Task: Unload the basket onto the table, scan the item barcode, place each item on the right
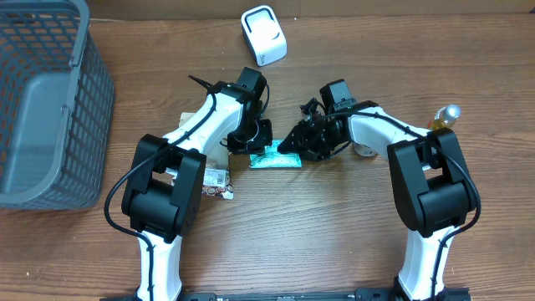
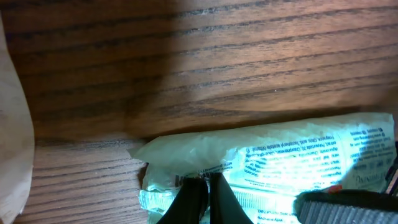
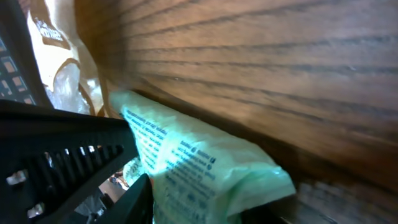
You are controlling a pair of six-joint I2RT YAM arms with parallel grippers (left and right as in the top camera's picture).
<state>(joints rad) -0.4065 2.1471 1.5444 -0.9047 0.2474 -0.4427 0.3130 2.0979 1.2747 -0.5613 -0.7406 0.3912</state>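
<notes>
One green packet [image 1: 276, 157] lies centre frame on the counter [image 1: 334, 242], pickup under way: your left fingers [image 2: 189, 199] pinch its edge; right fingers [image 3: 68, 149], cannot tell. Next, lift it toward the white scanner [image 1: 263, 35].

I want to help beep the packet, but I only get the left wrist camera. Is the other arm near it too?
Observer: Yes. On the overhead view, the right gripper is at the opposite end of the packet from the left gripper.
Operator: Is it squeezing it?
Observer: I cannot tell. The right wrist view shows the packet's end right beside its fingers, but no clear pinch.
Operator: Where's the beeper thing?
Observer: On the overhead view, a white device, maybe the scanner, stands well beyond both grippers, apart from the packet.
</notes>
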